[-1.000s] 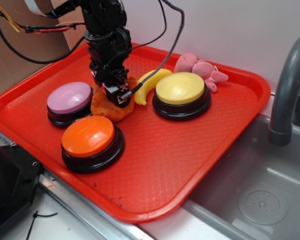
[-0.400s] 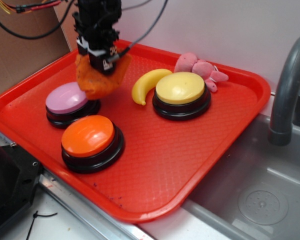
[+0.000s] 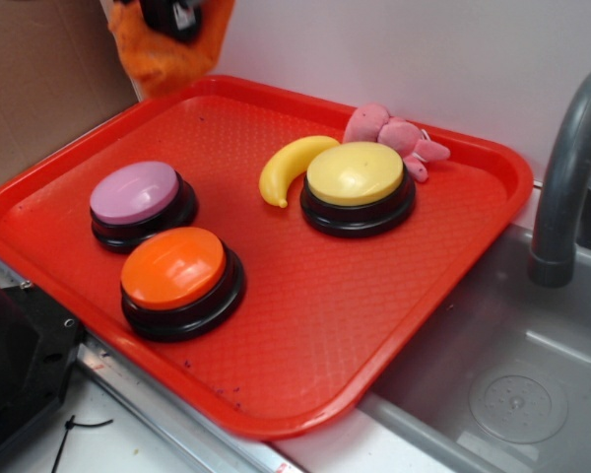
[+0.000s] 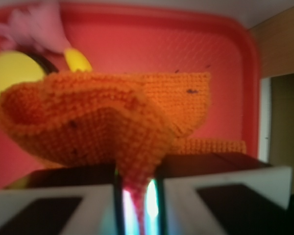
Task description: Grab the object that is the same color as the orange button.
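White wall [image 3: 453,59] at 12 o'clock; cardboard panel [image 3: 39,89] at 10; grey sink [image 3: 512,384] and faucet [image 3: 566,177] at 4.

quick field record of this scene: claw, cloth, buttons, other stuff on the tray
claw: shut on the orange cloth, raised above the tray's far left corner
orange cloth: hanging clear of the red tray
buttons on tray: orange button, pink-purple button, yellow button
other items: banana, pink plush toy
beside tray: sink, faucet
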`<state>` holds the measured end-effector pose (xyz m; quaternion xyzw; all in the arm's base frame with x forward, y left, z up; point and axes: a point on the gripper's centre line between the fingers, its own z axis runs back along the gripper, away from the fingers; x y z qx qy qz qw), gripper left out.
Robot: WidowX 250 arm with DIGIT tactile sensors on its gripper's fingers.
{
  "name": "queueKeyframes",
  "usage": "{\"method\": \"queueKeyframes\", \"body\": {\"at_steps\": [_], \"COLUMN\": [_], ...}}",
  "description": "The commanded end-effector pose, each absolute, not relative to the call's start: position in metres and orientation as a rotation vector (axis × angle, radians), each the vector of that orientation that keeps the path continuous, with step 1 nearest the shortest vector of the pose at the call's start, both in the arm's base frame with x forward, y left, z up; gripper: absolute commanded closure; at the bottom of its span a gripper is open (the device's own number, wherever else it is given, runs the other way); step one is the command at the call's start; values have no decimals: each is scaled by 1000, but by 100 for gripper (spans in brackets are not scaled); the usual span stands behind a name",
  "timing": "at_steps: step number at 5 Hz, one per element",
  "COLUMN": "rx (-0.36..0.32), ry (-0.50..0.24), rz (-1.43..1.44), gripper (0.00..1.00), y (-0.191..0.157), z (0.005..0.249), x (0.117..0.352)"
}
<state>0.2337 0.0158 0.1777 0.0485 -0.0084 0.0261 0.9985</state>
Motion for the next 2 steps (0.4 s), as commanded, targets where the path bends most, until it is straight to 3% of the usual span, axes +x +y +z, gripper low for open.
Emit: {"method": "queueKeyframes", "body": {"at_steps": [1, 2], "rx": [41, 22], "ry": [-127, -48], "rz": [127, 143], "gripper": [100, 100], "y": [29, 35], "z": [225, 214], "x": [225, 227]}}
